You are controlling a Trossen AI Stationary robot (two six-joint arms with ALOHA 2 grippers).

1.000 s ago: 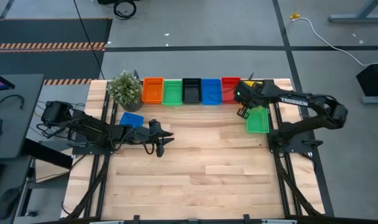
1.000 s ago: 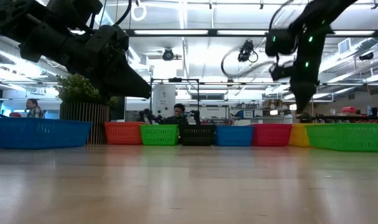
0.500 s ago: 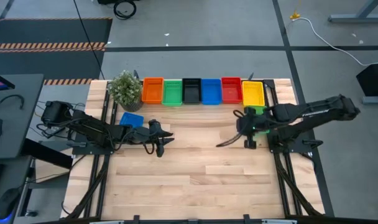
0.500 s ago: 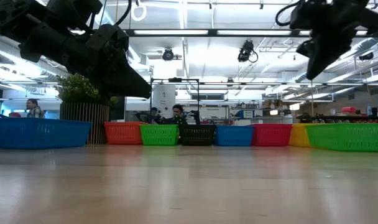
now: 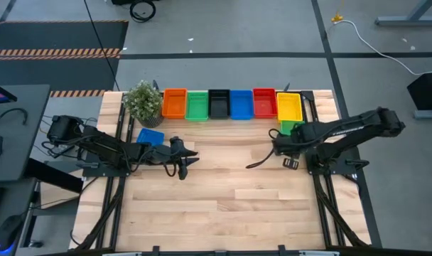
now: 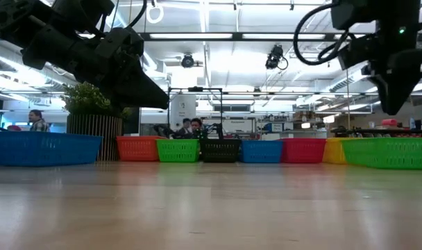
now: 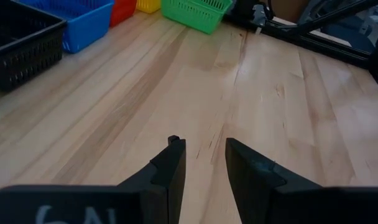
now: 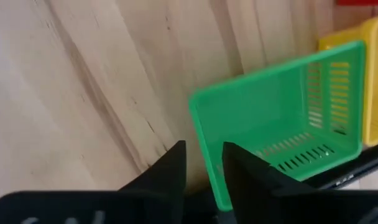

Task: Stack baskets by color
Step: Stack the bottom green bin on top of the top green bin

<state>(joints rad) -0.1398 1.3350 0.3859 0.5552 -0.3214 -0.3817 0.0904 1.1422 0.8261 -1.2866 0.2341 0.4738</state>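
Now, my table point(image 5: 216, 192) carries the back row of baskets unchanged: orange basket point(image 5: 174, 104), green basket point(image 5: 197, 104), black basket point(image 5: 219, 104), blue basket point(image 5: 241, 104), red basket point(image 5: 263, 102) and yellow basket point(image 5: 289, 107), with the potted plant point(image 5: 143, 101) at the row's left end; what has changed is on my right side, where the right arm has swung down from over the red and yellow end to the loose green basket point(image 8: 282, 118) lying just in front of the yellow one; the right gripper point(image 8: 201, 168) now hovers above that basket's near wall, fingers apart where a moment ago they were together; I judge a pick-up is starting, to carry this basket to its green partner in the row; a loose blue basket point(image 5: 150, 136) sits untouched by the plant; the left gripper point(image 7: 202, 163) hovers over bare wood beside it, fingers apart, empty.
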